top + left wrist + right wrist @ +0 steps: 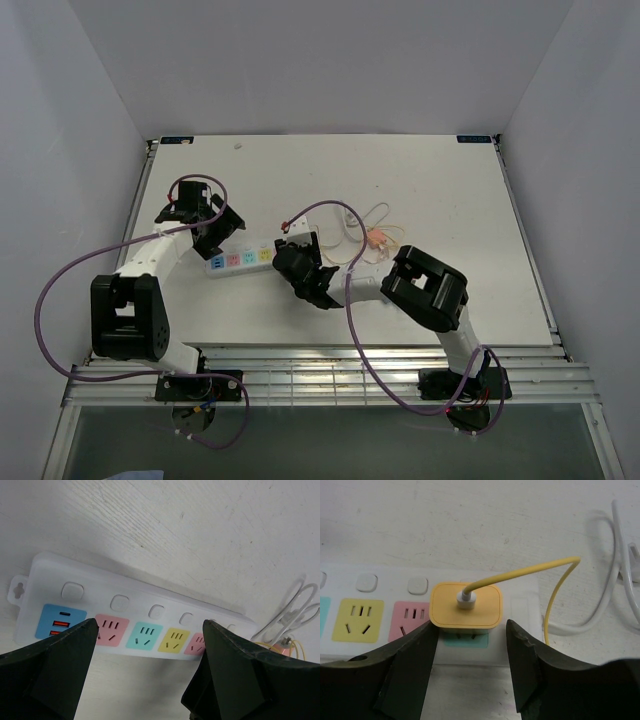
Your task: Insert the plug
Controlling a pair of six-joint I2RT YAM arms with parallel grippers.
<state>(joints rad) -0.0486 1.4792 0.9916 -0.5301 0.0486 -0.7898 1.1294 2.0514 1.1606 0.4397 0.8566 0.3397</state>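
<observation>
Yellow charger plug (465, 605) stands on the teal socket of the white power strip (390, 577), between the spread, released fingers of the right claw (472, 627). The left claw (150, 630), also released, straddles the strip's other sockets. A straight downward push, with the strip steadied, should seat the plug flush.

the long white plastic power strip (100, 586) has socket panels (144, 635) in blue, pink, teal, yellow and pink; the square yellow plastic plug (466, 611) has a yellow cable (530, 569).
</observation>
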